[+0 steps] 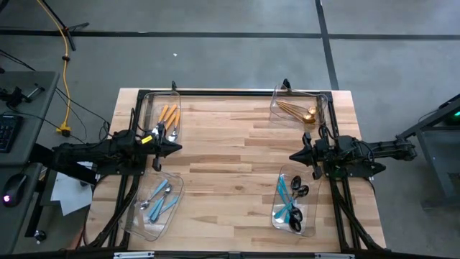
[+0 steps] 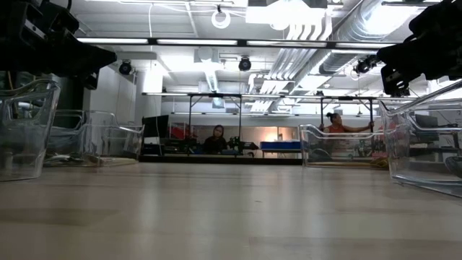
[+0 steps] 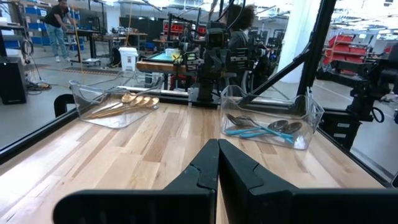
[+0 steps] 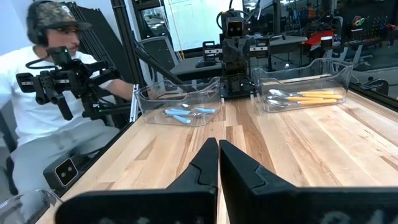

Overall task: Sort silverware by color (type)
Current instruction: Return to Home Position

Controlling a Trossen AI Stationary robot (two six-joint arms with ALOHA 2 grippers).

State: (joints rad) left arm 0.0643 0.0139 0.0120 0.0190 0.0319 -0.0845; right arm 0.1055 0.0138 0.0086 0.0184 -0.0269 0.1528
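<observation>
Four bins hold all the silverware that shows, one colour to each. The orange pieces (image 1: 167,115) lie in the far left bin (image 1: 159,94) and the gold pieces (image 1: 300,110) in the far right bin (image 1: 321,101). The light-blue pieces (image 1: 159,200) are in the near left bin (image 1: 147,226), and the teal pieces (image 1: 291,205) are in the near right bin (image 1: 313,208). No spoon or fork lies loose on the bench (image 1: 230,165); the wood between the bins is bare, and no bin shows a stray colour, though the small pieces are hard to count.

The left gripper (image 1: 178,148) hangs over the bench's left side, between the two left bins. Its fingers are pressed together with nothing between them. The right gripper (image 1: 291,155) faces it from the right side, between the two right bins, likewise closed and empty.

Judging by this, the sorting looks finished. What seems left is only for the arms to draw back and park at rest.
</observation>
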